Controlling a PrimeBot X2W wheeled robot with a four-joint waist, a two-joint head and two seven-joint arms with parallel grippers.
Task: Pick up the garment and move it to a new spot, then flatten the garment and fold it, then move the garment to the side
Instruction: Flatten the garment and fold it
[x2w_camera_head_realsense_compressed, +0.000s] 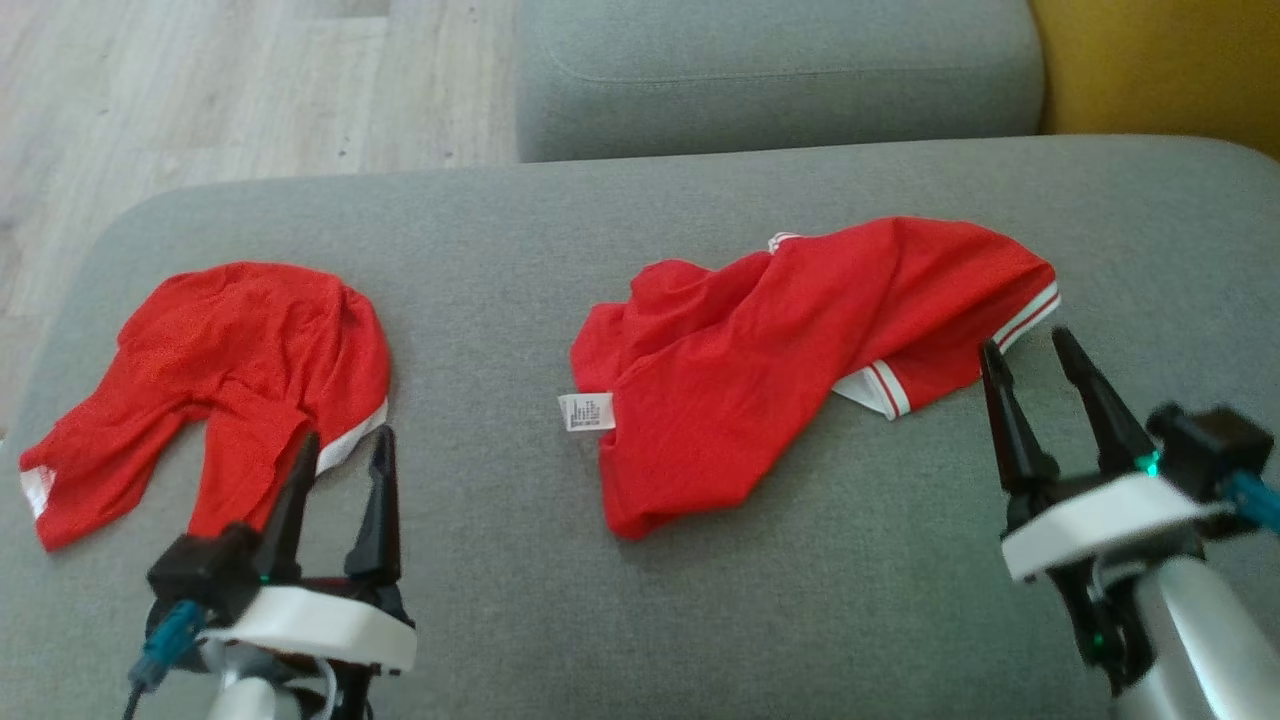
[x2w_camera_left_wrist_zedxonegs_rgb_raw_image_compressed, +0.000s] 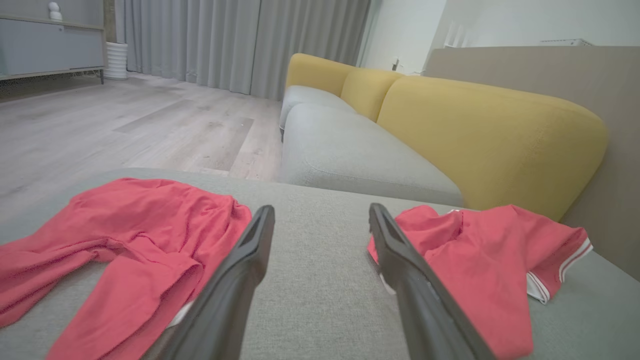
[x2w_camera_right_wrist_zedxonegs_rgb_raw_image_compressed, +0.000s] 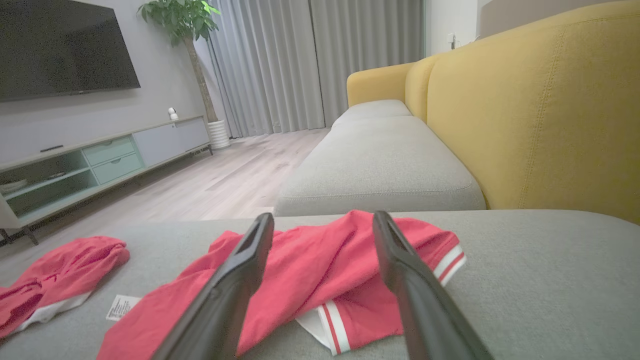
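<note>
- Two red garments on grey cushion (x2w_camera_head_realsense_compressed: 640, 620): striped garment (x2w_camera_head_realsense_compressed: 780, 370) crumpled centre-right, second garment (x2w_camera_head_realsense_compressed: 230, 370) at left.
- R gripper (x2w_camera_head_realsense_compressed: 1025, 342): fingers wide, empty, just beside striped hem (x2w_camera_head_realsense_compressed: 880, 388). L gripper (x2w_camera_head_realsense_compressed: 346, 437): wide, empty, by second garment.
- Likely flatten next; you pinch hem corners.
- Room: bare cushion betw. them; cushion edge close at left.

I see the garment (x2w_camera_head_realsense_compressed: 780, 370) as thin red cloth, matt, with a fine mesh-like knit. Its cuff (x2w_camera_head_realsense_compressed: 1030, 312) is ribbed white cloth with red stripes, and its label (x2w_camera_head_realsense_compressed: 587, 411) looks like stiff white printed fabric. The second red piece (x2w_camera_head_realsense_compressed: 240, 370) has the same matt knit. The sofa seat (x2w_camera_head_realsense_compressed: 640, 600) under both is grey woven cloth, slightly rough. The backrest (x2w_camera_right_wrist_zedxonegs_rgb_raw_image_compressed: 540, 125) is yellow cloth with a finer grain. The fingers (x2w_camera_left_wrist_zedxonegs_rgb_raw_image_compressed: 235, 285) are smooth dark plastic with a dull sheen. The floor (x2w_camera_left_wrist_zedxonegs_rgb_raw_image_compressed: 125, 130) is pale wood plank with a satin finish.
</note>
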